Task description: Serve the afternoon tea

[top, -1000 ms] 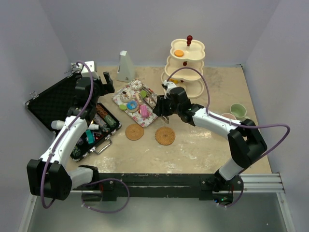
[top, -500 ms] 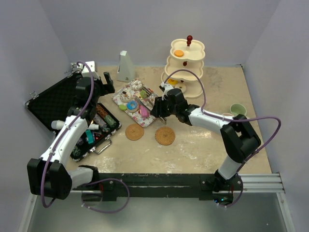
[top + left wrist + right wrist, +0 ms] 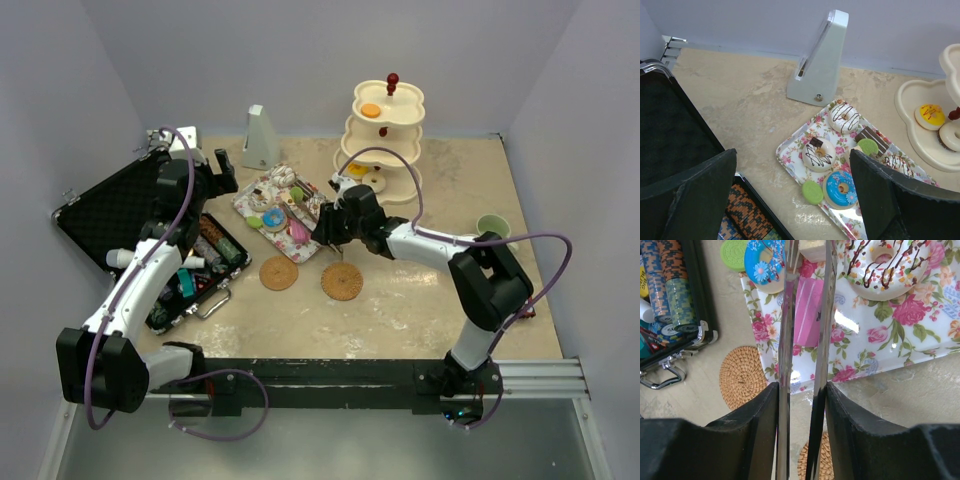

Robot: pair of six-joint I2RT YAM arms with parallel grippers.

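Observation:
My right gripper (image 3: 801, 430) is shut on a pair of metal tongs (image 3: 785, 340), and in the top view it (image 3: 327, 225) is at the near right corner of the floral tray (image 3: 262, 212). The blades reach over the tray (image 3: 880, 345), one on each side of a pink cake (image 3: 807, 310), towards a cream piece (image 3: 812, 247) at the frame's top. A blue donut (image 3: 765, 260) and a chocolate-striped white donut (image 3: 887, 260) lie to either side. The left gripper (image 3: 792, 200) is open and holds nothing, above the tray's left edge. The cream three-tier stand (image 3: 385, 135) is behind. Two woven coasters (image 3: 279, 272) (image 3: 342, 281) lie in front.
An open black case (image 3: 110, 215) of chips and tools lies at the left. A grey pyramid-shaped object (image 3: 260, 138) stands behind the tray. A green mug (image 3: 493, 227) sits at the right. Grey walls close off the back and both sides.
The right gripper with the tongs has shifted slightly left over the tray, and its forearm has swung in closer. The left arm has not moved.

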